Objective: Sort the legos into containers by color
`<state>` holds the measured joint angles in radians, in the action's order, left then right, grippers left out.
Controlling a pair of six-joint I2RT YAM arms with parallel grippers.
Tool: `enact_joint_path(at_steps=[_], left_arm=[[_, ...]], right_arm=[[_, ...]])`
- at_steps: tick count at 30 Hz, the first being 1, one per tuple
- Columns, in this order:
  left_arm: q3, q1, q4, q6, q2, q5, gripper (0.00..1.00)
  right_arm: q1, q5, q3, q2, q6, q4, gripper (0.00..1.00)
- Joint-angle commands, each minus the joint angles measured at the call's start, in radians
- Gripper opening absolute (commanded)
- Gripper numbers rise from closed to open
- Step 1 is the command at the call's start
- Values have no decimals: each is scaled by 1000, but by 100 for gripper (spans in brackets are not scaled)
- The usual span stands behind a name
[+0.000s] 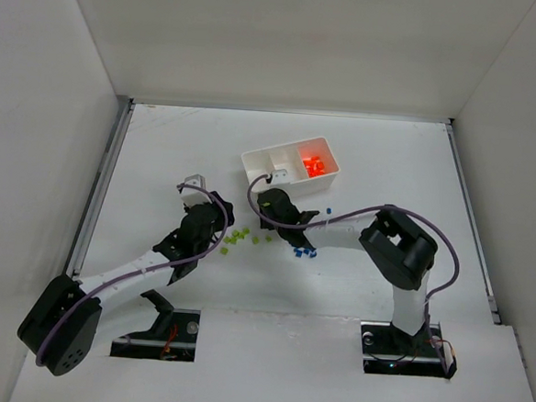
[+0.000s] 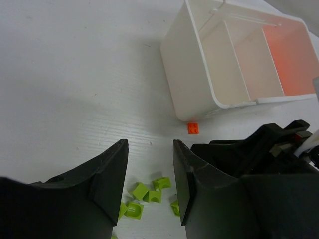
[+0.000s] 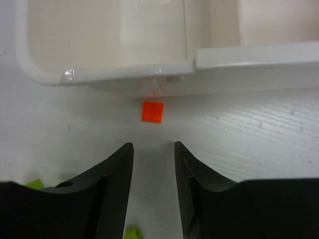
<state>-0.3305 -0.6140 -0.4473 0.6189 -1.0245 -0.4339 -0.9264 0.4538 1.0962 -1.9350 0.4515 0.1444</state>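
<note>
Your R tool [image 3: 153, 147] is spread & empty, aimed at stray orange brick [image 3: 152, 111] by tray [image 3: 249, 56]; L tool [image 2: 149, 144] spread too.

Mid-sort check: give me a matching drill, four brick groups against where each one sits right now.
Things:
1. lone orange brick
2. green bricks
3. blue bricks
4. orange pile

Places:
A. inside the tray, in its right-end compartment as the top view shows it
B. on the table, just outside the tray's wall
C. on the table by the left arm
D. on the table by the right arm

Pairs: 1-B, 2-C, 3-D, 4-A.
</note>
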Motion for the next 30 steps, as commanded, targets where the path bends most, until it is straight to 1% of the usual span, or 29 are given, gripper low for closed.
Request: enact_joint_path(at_steps=[1, 8, 14, 17, 25, 30], left_arm=[[21, 6, -47, 7, 32, -2, 38], [18, 9, -62, 7, 12, 15, 38], [21, 7, -70, 8, 15, 20, 38], [19, 15, -70, 8, 15, 21, 38], [24, 20, -70, 8, 23, 21, 38], [27, 27, -64, 7, 33, 21, 38]], right_arm=[[1, 35, 68, -42, -4, 67, 45], [-7, 114, 77, -73, -1, 73, 43], [-15, 137, 76, -78, -2, 87, 41], [-15, 126, 86, -82, 10, 89, 39], [-21, 97, 126, -99, -7, 58, 37], [-19, 94, 134, -96, 15, 18, 35]])
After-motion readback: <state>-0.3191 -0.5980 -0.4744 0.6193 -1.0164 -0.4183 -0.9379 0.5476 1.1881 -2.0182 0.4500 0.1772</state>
